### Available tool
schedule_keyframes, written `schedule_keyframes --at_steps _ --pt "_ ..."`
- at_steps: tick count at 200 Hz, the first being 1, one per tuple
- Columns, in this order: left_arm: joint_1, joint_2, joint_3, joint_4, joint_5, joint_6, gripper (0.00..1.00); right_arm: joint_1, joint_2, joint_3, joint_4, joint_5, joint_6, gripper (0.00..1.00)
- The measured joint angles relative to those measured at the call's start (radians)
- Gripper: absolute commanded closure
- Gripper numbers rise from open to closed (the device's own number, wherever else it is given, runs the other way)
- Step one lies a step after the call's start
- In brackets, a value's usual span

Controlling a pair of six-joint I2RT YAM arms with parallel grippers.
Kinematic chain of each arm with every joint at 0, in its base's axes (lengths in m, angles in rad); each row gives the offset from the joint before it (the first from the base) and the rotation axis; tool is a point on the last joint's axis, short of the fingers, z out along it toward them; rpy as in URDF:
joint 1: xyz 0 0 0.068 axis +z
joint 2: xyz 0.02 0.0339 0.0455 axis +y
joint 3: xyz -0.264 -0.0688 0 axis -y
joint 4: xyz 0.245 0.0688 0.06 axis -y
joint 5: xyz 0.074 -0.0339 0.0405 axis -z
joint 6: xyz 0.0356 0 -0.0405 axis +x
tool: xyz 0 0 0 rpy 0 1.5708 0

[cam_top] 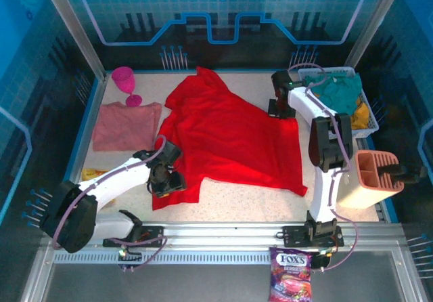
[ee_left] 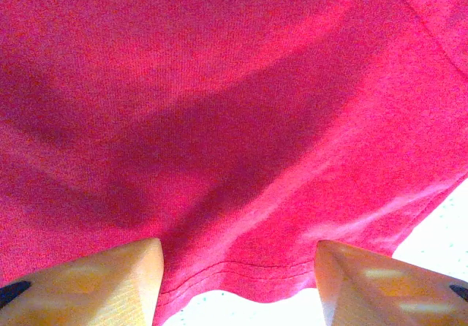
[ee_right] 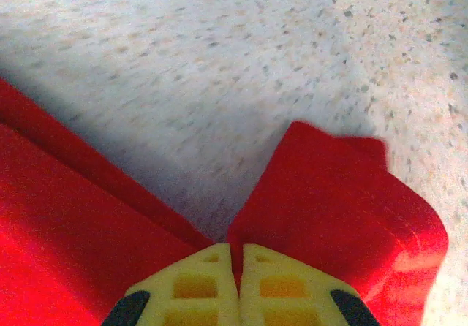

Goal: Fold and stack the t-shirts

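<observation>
A large bright red cloth t-shirt (cam_top: 230,139) lies spread across the middle of the speckled white table (cam_top: 257,200), its long axis slanting from upper centre to lower right of the overhead frame. The right gripper (ee_right: 235,256) is clenched on a fold of red cloth at the shirt's upper-right edge. The left gripper (ee_left: 238,267) hangs with fingers parted over the hem at the lower-left corner, grasping nothing. A folded dusty salmon-pink cloth t-shirt (cam_top: 126,126) rests at left, just beside the red one and nearer the left arm.
</observation>
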Motion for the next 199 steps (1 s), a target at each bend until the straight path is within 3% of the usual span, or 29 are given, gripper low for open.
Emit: schedule_keyframes --at_steps 8,18,40,48,53,69,91,101,133,156,199 --pt "0.000 0.000 0.001 0.000 -0.001 0.000 0.43 0.033 -0.049 -0.051 0.015 0.024 0.010 1.00" --pt "-0.001 0.001 0.003 0.000 -0.003 0.003 0.42 0.081 -0.103 -0.117 0.035 0.056 0.026 0.88" --pt "0.000 0.010 0.007 0.001 -0.003 0.006 0.42 0.209 -0.173 -0.259 0.055 0.093 0.076 0.81" --pt "-0.001 0.013 0.007 0.000 -0.003 0.007 0.43 0.248 -0.180 -0.303 0.058 0.093 0.098 0.68" --pt "-0.001 0.014 0.007 0.000 -0.003 0.007 0.42 0.272 -0.182 -0.333 0.058 0.093 0.109 0.50" --pt "-0.001 0.015 0.007 0.000 -0.007 0.007 0.42 0.319 -0.188 -0.414 0.052 0.091 0.127 0.22" --pt "-0.001 0.016 0.007 0.000 -0.010 0.009 0.43 0.296 -0.230 -0.452 0.021 0.064 0.121 0.10" --pt "-0.001 0.018 0.007 0.000 -0.011 0.016 0.42 0.259 -0.262 -0.443 0.019 0.043 0.114 0.10" --pt "-0.001 0.024 0.011 -0.003 -0.011 0.026 0.42 0.115 -0.310 -0.320 0.008 -0.012 0.065 0.23" --pt "-0.001 0.024 0.011 -0.003 -0.011 0.026 0.43 0.045 -0.282 -0.248 0.005 -0.087 0.041 0.39" --pt "-0.001 0.024 0.011 -0.005 -0.011 0.026 0.43 0.028 -0.165 -0.201 -0.061 -0.172 0.030 0.48"
